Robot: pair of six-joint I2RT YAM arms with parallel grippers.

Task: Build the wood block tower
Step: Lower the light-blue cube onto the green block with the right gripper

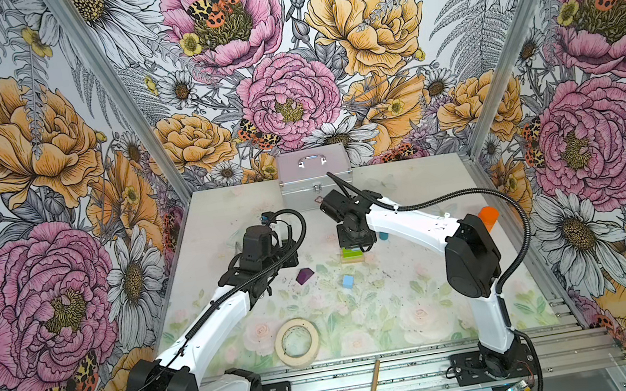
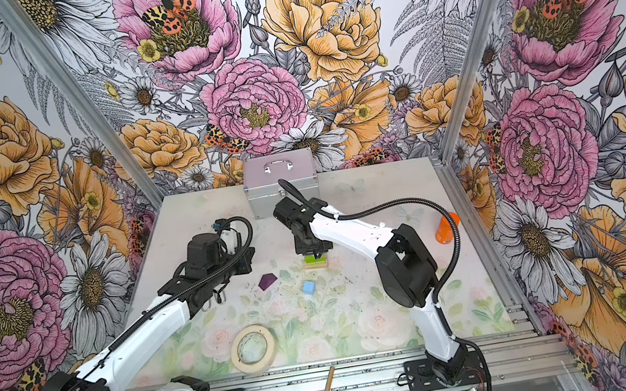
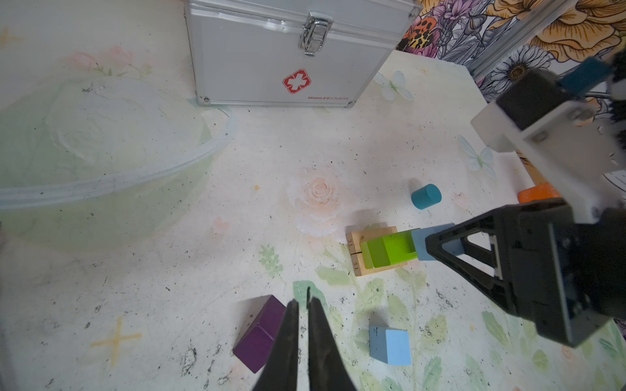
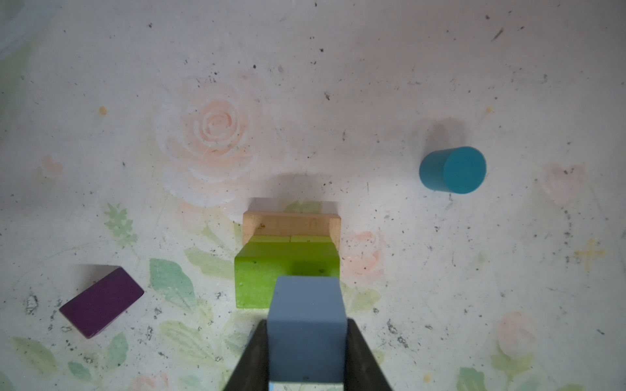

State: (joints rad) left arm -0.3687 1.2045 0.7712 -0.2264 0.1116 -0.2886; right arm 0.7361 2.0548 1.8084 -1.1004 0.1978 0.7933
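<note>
Centrally on the floral table, the tower is found: matte lime-green blocks laid on two tan wooden bars, partly hidden from above by the right tool, which is clamped on a light-blue cube over them. The left tool is pressed together beside the purple block. A second cube, teal cylinder, metal case and tape roll are spread around.

A flower-printed table is shown. Set directly on it are a metal case at the back, an orange container by the right edge and a tape roll near the front. Mid-table lie a pair of tan bars, a teal cylinder, a purple block and a light-blue cube.
</note>
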